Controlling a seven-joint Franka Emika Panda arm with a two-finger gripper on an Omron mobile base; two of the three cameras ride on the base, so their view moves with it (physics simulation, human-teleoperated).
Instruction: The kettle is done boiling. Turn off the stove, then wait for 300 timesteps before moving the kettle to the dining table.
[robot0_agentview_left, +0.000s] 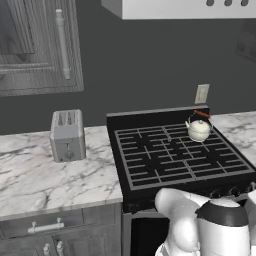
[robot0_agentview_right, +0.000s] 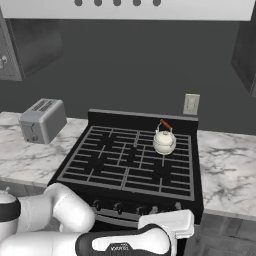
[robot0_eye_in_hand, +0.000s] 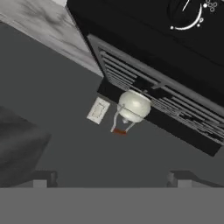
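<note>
Evidently the kettle (robot0_agentview_left: 199, 129) had not left the stove (robot0_agentview_left: 150, 170): it sat upright on the grates over the back right burner, its arched handle with the reddish bar up, close to the raised back edge of the range. In the right base view the row of knobs (robot0_agentview_right: 137, 209) ran along the stove's front edge, with the arm's white hand low in front of them. The hand view, rolled over, looked across the grates at the kettle (robot0_eye_in_hand: 133, 106), with one knob's (robot0_eye_in_hand: 186, 11) dial markings close by at the top. The gripper (robot0_eye_in_hand: 111, 177) stood wide apart and held nothing. Whether the burner was already off could not be told. As a judgement, the knob step was in hand; the wait and the carry to the dining table remained.
</note>
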